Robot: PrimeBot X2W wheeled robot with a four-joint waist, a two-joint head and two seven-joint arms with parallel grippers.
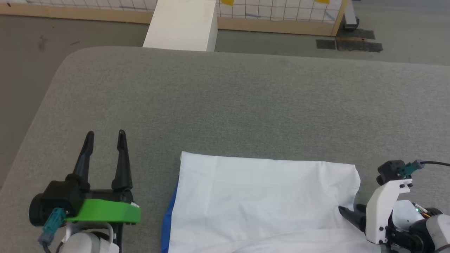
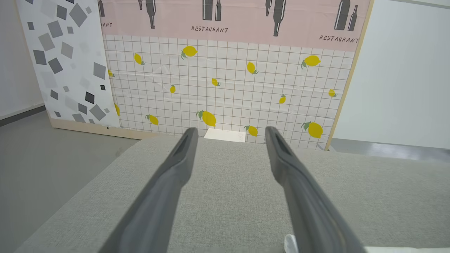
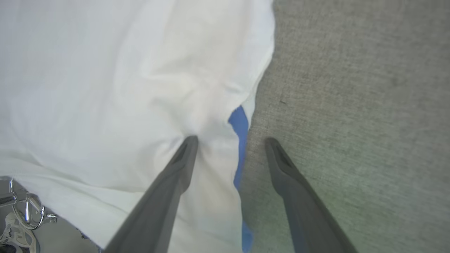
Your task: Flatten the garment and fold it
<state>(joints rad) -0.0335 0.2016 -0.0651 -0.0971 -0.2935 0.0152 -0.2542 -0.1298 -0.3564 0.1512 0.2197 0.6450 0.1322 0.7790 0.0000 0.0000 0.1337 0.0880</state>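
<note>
The garment [image 1: 263, 196] lies folded into a flat white rectangle at the near middle of the grey cushioned table [image 1: 246, 98], with a blue strip along its left edge. My left gripper [image 1: 105, 133] hovers open to the garment's left, over bare table, with nothing between its fingers [image 2: 228, 130]. My right gripper [image 1: 348, 210] is low at the garment's right edge, pointing left. In the right wrist view it [image 3: 230, 138] stands open astride that edge. One finger [image 3: 175, 168] rests on the white cloth [image 3: 105, 88], the other is over bare table, and a sliver of blue [image 3: 239, 123] shows between them.
The table's rounded left corner [image 1: 66, 63] drops to grey floor. A white block [image 1: 182, 24] stands just beyond the far edge, before a lemon-patterned partition [image 2: 225, 80]. Dark mats [image 1: 348, 44] lie on the floor at the far right.
</note>
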